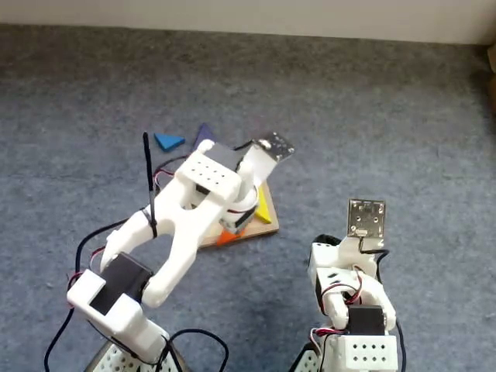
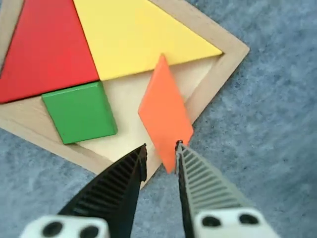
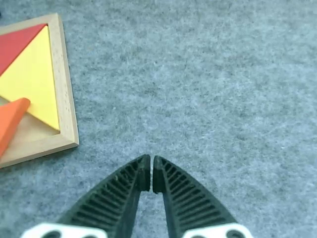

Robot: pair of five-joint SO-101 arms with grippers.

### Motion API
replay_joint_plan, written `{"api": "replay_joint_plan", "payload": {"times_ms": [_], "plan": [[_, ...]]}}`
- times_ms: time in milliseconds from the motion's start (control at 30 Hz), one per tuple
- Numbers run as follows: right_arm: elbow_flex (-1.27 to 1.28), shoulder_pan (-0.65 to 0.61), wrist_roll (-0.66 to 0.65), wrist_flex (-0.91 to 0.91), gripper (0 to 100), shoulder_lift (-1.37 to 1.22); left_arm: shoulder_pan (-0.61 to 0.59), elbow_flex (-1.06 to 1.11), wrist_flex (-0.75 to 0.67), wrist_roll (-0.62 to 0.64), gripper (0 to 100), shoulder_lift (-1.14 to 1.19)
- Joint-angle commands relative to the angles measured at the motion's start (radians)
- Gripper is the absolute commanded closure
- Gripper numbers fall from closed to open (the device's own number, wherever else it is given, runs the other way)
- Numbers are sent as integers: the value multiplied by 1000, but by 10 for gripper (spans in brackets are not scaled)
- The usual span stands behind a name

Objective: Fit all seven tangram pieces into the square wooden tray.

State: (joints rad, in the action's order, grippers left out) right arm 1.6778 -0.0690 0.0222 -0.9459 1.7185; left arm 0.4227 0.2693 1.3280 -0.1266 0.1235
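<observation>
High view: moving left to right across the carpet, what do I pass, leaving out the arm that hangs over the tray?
blue triangle → purple piece → orange piece → yellow piece in the tray → right arm

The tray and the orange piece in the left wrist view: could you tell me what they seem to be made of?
The tray looks like pale unpainted wood: light tan, matte, with a raised rim. The orange piece is probably wood as well, under smooth opaque paint; no grain shows, so plastic cannot be ruled out.
</observation>
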Motion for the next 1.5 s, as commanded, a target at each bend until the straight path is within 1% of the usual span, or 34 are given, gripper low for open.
{"api": "replay_joint_plan", "payload": {"times_ms": [0,100,133,233,300,433,533,633,733,900,967,1067,1133,1267,1367,1467], "plan": [[114,15,6,-1,967,19,16,67,-121,91,895,-4],[114,15,6,-1,967,19,16,124,-204,84,895,-4],[114,15,6,-1,967,19,13,137,-236,58,895,-4],[114,15,6,-1,967,19,-4,163,-319,-98,895,-4],[114,15,6,-1,967,19,-13,166,-350,-189,895,-4],[114,15,6,-1,967,19,-19,159,-358,-304,895,-4],[114,15,6,-1,967,19,-19,159,-353,-420,895,-4],[114,15,6,-1,967,19,-21,159,-348,-474,895,-15],[114,15,6,-1,967,19,-18,110,-281,-476,895,-16],[114,15,6,-1,967,19,-18,-73,-84,-474,895,-16],[114,15,6,-1,967,19,-19,-131,-44,-471,895,-16],[114,15,6,-1,967,19,-13,-159,-41,-470,895,-5],[114,15,6,-1,967,19,-7,-156,-75,-453,895,-2],[114,15,6,-1,967,19,-5,-76,-206,-307,895,-2],[114,15,6,-1,967,19,-1,38,-330,-278,895,-2],[114,15,6,-1,967,19,8,151,-431,-279,895,-2]]}}
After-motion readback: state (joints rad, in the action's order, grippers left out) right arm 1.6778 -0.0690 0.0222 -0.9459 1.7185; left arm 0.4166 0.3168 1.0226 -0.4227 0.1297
